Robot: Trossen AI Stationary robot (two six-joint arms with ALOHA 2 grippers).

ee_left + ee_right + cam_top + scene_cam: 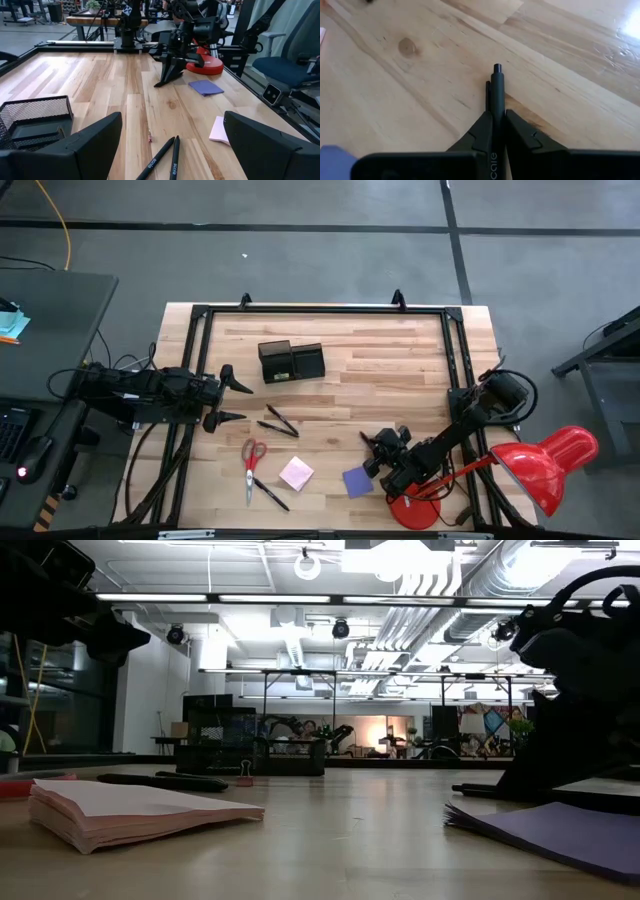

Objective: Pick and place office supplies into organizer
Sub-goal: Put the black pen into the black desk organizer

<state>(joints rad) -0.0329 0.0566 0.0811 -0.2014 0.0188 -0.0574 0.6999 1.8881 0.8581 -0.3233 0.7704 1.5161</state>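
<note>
got my right claw [498,131] clamped on a thin black plastic pen [497,95] low over the wood table, barrel pointing straight ahead between the fingers, black mesh organizer box [291,362] off toward the far left.

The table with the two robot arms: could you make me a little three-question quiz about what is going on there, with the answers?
1. True or false: the right gripper is shut on a black pen.
2. Which pad lies nearer the right gripper: A) the pink pad, B) the purple pad?
3. Fill in: the red-handled scissors lie on the ____, not in the organizer.

Key
1. True: the fingers pinch the pen, whose tip sticks out past them.
2. B: the purple pad lies right beside that gripper.
3. Table. The left gripper waits open near two more pens.
</note>
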